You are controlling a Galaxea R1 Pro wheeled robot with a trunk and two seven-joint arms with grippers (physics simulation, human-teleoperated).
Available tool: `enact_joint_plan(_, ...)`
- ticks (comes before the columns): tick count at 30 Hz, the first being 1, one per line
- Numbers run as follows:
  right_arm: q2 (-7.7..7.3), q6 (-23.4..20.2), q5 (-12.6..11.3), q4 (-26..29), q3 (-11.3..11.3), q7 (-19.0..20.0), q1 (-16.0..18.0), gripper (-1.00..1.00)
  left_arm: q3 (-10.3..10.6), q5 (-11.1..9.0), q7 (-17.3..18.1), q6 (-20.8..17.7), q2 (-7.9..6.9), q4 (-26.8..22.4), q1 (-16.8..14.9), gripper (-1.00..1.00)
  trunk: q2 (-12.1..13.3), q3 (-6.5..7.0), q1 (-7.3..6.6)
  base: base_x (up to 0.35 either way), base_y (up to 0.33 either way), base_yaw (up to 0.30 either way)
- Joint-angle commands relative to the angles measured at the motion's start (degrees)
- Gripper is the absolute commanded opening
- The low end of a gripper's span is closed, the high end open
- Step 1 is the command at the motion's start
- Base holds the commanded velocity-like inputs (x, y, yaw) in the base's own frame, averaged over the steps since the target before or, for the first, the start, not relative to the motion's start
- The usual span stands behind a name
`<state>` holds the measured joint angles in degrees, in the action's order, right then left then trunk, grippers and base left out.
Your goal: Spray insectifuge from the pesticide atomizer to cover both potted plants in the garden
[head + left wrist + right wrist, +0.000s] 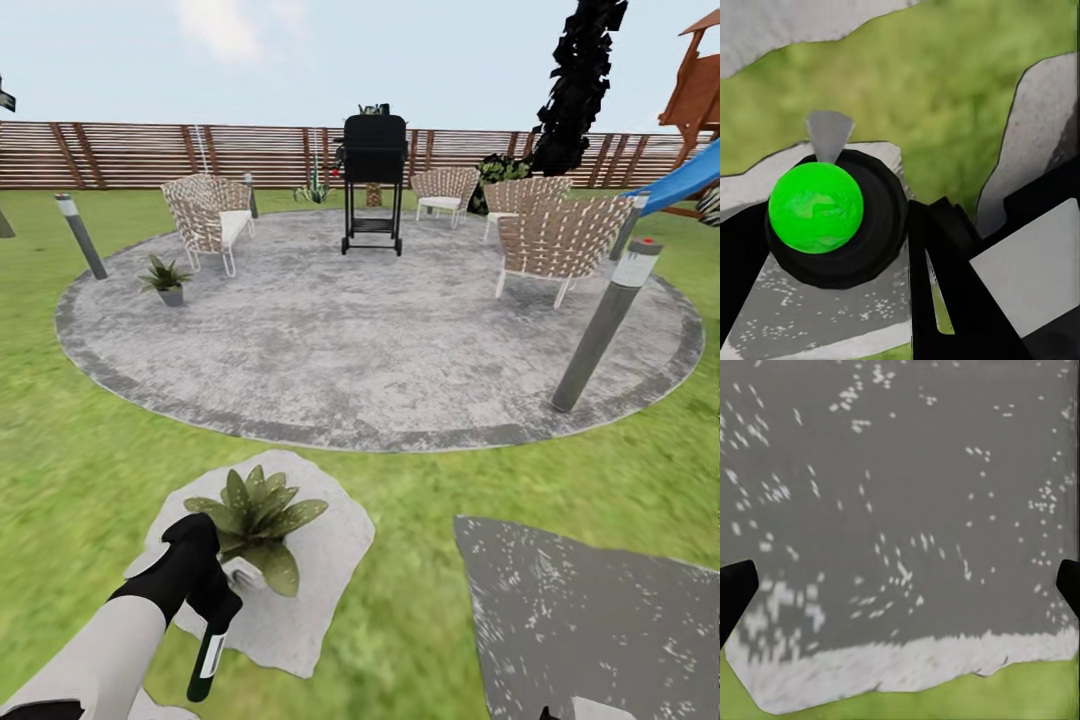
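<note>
A: Head view first. The left gripper (205, 590) is down low over a pale stepping stone (320, 590) in the lawn (420, 480), and it is pinching the pesticide atomizer (207, 655), a slim dark bottle with a white label, tilted with one end toward the near potted plant (255, 520).

B: Where does that plant sit?

A: On the same stepping stone, toward its far edge, touching or just beside the gripper. The second potted plant (166, 278) stands on the left edge of the round stone patio (380, 340), well apart from the first. A grey bollard lamp (605, 325) leans at the patio's right edge, another bollard (80, 235) at its left edge, with wicker chairs (560, 240), a black grill (374, 185) and a slatted fence (130, 155) behind.

B: Left wrist view?

A: Black fingers (945, 285) clamp the atomizer; its round dark end carries a bright green ball (816, 208) and a grey cone (829, 135), over grass and stone.

B: Right wrist view?

A: The right gripper (900, 589) is spread wide, fingertips (735, 592) at either side, over a dark speckled slab (900, 472) near its edge.
</note>
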<state>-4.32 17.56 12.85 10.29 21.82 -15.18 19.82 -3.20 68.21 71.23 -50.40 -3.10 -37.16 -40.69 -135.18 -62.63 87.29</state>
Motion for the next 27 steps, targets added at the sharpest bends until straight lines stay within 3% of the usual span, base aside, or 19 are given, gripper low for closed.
enact_joint_plan(1,0.01,0.2,0.6,-0.1,0.4,-0.1,0.0,1.00,-0.2,0.5,0.5,-0.4,0.04,-0.1,0.0,-1.00,0.0,-0.05,-0.01,0.034,-0.265,0.156)
enact_joint_plan(6,0.01,0.2,0.6,-0.1,0.4,-0.1,0.0,1.00,-0.2,0.5,0.4,-0.4,-0.06,-0.3,0.0,-1.00,0.0,-0.05,-0.01,0.009,-0.267,0.245)
enact_joint_plan(12,0.01,0.2,0.7,-0.1,0.4,-0.1,0.0,1.00,-0.2,0.5,-4.2,-0.4,-0.21,-0.1,0.0,-1.00,0.0,-0.05,-0.01,0.000,-0.270,0.276)
enact_joint_plan(19,0.01,0.2,0.6,-0.1,0.4,-0.1,0.0,1.00,-0.3,0.4,-4.7,-0.5,-0.11,0.0,0.2,-1.00,0.0,-0.05,-0.01,0.023,-0.271,0.142)
enact_joint_plan(25,0.01,0.2,0.7,-0.1,0.4,-0.1,0.0,1.00,-7.0,0.3,-6.0,-0.2,-0.60,-0.2,2.5,-1.00,0.0,-0.05,-0.01,0.098,-0.110,0.073)
enact_joint_plan(27,0.03,0.2,0.7,-0.1,0.4,-0.1,0.0,1.00,-8.1,0.3,-7.3,-0.1,-0.55,-0.4,2.6,-1.00,0.0,-0.05,-0.01,0.011,-0.010,0.243)
